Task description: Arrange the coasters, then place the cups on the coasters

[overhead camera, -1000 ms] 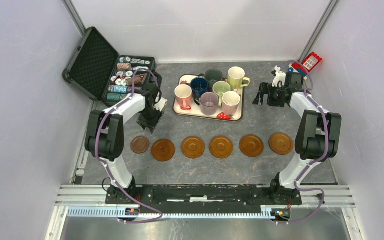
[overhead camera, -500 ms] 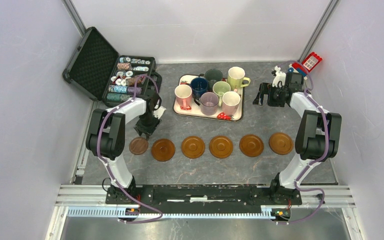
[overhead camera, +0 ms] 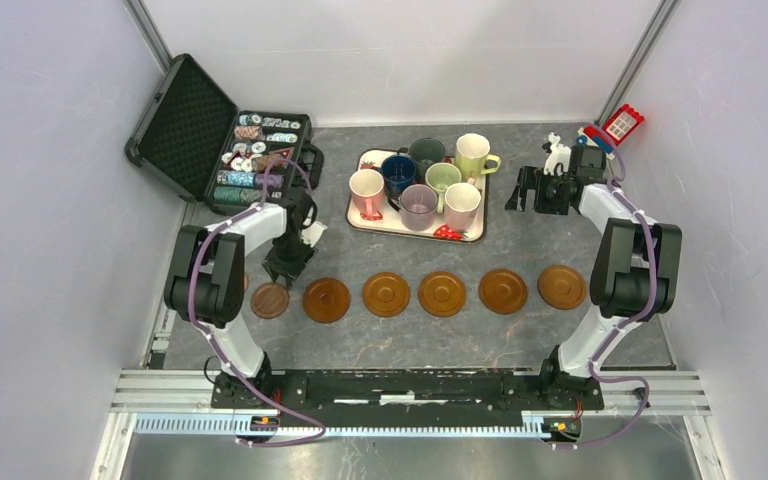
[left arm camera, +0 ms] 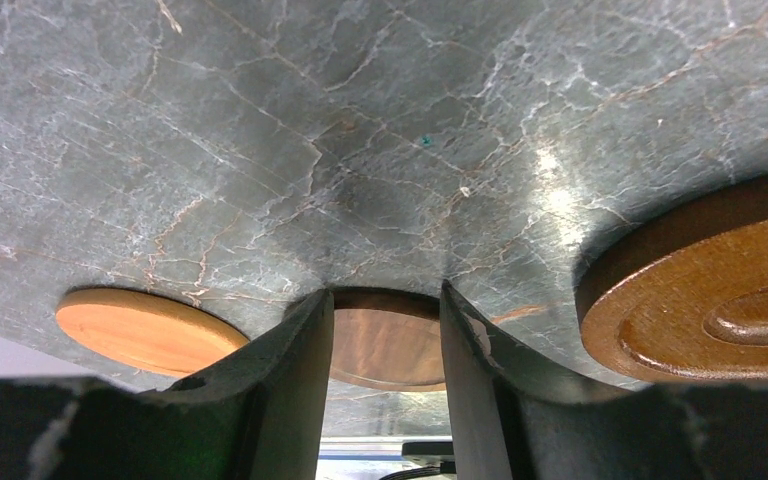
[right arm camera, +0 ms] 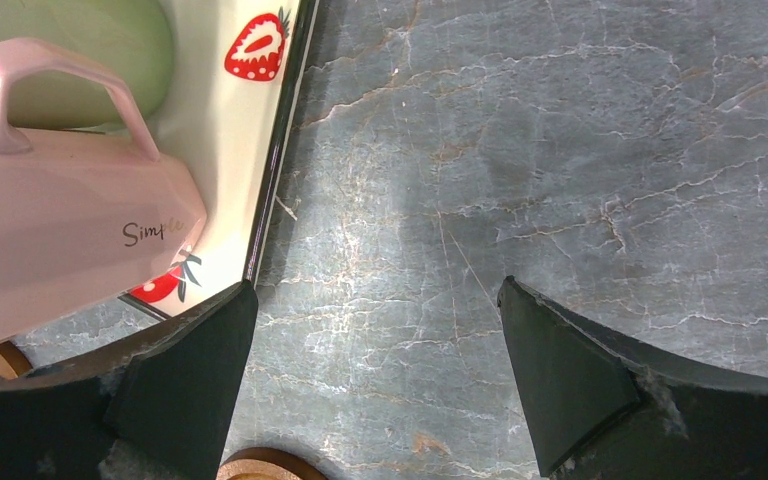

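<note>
Seven coasters lie in a row across the table, from the orange coaster (overhead camera: 270, 300) at the left to the last one (overhead camera: 562, 286) at the right. My left gripper (overhead camera: 282, 272) stands partly open, its fingertips (left arm camera: 320, 300) against the dark coaster's (left arm camera: 385, 345) rim, nothing clamped. A lighter orange coaster (left arm camera: 145, 330) lies to one side and a brown one (left arm camera: 720, 300) to the other. Several cups, among them pink (overhead camera: 366, 190), navy (overhead camera: 398, 173) and mauve (overhead camera: 418, 205), stand on the strawberry tray (overhead camera: 372, 160). My right gripper (overhead camera: 535, 190) hangs wide open over bare table (right arm camera: 375, 283), beside the pink cup (right arm camera: 60, 230).
An open black case (overhead camera: 185, 120) of poker chips (overhead camera: 255, 150) sits at the back left, close behind the left arm. A red toy block (overhead camera: 622, 122) and a small white figure (overhead camera: 558, 152) stand in the back right corner. Walls close in both sides.
My left gripper came down towards the near left and met the dark coaster, which slid a little towards the near left with it. The right arm stayed still.
</note>
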`<state>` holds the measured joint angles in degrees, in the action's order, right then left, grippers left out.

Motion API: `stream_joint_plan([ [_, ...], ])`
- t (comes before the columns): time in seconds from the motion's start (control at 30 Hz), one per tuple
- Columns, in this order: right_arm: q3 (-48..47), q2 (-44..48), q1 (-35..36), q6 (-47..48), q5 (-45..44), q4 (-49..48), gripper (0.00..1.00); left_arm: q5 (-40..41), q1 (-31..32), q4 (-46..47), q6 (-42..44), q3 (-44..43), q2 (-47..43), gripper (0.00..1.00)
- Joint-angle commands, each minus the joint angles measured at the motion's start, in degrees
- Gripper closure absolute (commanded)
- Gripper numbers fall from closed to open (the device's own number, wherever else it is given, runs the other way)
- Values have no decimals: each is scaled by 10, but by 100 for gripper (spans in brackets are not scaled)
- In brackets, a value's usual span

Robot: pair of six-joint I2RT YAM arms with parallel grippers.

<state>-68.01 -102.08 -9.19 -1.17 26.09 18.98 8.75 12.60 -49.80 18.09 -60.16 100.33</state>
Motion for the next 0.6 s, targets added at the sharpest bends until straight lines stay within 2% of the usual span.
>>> stream_joint_plan([
  [0.0, -21, 0, -3, 7, 10, -5, 2, -25, -21, -22, 7, -24, -21, 48],
  [0.23, -27, 6, -3, 7, 14, -5, 2, -35, -105, -47, 29, -132, 2, 43],
  [0.33, -31, 5, -3, 6, 15, -3, 2, -32, -153, -49, 48, -150, 24, 43],
  [0.57, -31, 9, -3, 7, 13, 1, 2, -15, -216, -25, 86, -162, 65, 45],
])
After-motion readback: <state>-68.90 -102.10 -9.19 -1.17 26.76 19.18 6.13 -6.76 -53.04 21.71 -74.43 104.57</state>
